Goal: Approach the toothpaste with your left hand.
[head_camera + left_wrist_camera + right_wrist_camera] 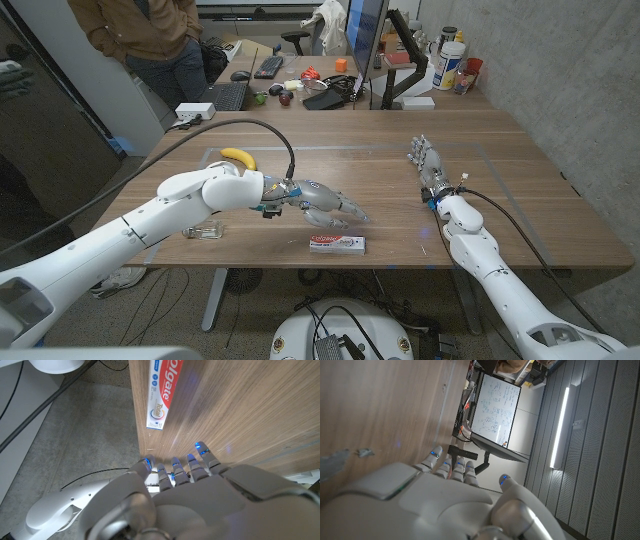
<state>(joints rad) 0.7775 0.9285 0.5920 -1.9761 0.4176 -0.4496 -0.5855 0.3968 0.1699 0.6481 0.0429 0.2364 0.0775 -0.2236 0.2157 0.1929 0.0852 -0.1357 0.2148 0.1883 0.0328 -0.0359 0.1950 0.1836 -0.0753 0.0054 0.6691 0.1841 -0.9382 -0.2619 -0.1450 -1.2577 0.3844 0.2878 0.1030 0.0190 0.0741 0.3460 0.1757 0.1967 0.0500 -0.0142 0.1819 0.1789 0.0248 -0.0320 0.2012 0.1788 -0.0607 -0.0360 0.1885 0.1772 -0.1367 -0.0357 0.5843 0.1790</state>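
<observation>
Hovering our left hand (pixel 322 203), fingers apart and empty, at eleven o'clock of the Colgate toothpaste box (pixel 337 243); our right hand (pixel 426 165) waits, fingers loosely apart.

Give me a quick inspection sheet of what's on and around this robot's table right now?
Surface: wooden table.
Job's things: toothpaste box lying flat by the near edge, untouched.
Clutter: banana; small glass bottle.
Hands: left hand hovers just behind the toothpaste box, fingers apart, holding nothing; right hand away at the right, fingers apart, holding nothing.
Cables: black cable arching over the left arm; another beside the right arm.
Surroundings: person standing behind; cluttered desk with monitor and keyboards.
</observation>
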